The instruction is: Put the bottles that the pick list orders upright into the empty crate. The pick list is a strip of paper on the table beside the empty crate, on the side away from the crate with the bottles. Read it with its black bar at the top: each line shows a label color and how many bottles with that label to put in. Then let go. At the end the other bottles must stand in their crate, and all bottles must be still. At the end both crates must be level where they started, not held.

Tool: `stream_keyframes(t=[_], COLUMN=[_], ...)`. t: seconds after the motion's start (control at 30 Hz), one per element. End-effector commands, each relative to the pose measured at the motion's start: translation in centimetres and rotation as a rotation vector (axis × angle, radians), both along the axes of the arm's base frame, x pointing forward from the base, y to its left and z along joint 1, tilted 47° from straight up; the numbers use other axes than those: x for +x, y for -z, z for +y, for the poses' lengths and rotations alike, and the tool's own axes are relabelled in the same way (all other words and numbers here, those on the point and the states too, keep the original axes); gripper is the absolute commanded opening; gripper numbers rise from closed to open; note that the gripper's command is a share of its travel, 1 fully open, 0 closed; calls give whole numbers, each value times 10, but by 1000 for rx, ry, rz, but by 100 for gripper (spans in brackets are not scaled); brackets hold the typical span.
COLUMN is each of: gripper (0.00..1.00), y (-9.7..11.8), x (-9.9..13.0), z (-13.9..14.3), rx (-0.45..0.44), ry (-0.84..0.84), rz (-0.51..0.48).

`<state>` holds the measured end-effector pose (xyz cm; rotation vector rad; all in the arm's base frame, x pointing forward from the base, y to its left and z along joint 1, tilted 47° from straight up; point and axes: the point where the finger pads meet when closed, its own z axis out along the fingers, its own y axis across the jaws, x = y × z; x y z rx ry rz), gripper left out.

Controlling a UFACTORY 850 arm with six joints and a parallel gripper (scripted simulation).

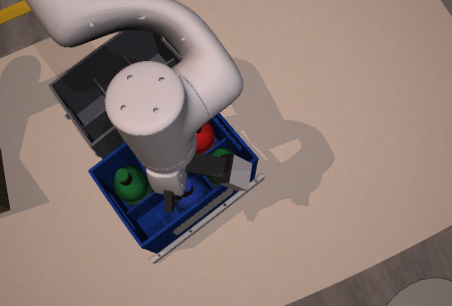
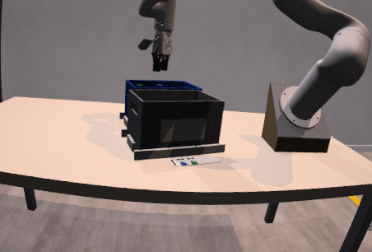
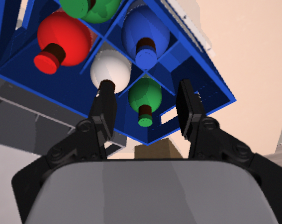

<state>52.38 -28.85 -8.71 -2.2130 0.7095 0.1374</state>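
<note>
Claw apart and holding nothing, hanging above the blue crate on the worktop, which holds red, white, blue and green bottles standing upright.

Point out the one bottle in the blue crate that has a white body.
The white bottle, in the crate's middle cell between the red bottle and a green one.

Soft even light, overlapping shadows, mild blur

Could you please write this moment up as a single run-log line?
phase: approach | pincer: open, empty, above blue crate | bottles there: five visible | black crate: no bottles visible | pick list: beside black crate
</note>
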Motion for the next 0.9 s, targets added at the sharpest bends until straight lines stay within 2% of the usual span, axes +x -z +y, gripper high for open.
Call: stream_keyframes(t=[0.0,0.87], gripper=[65,65], y=[-1,20], x=[1,4], z=[-1,21], rx=[-2,-2], ry=[0,0], rz=[-4,-4])
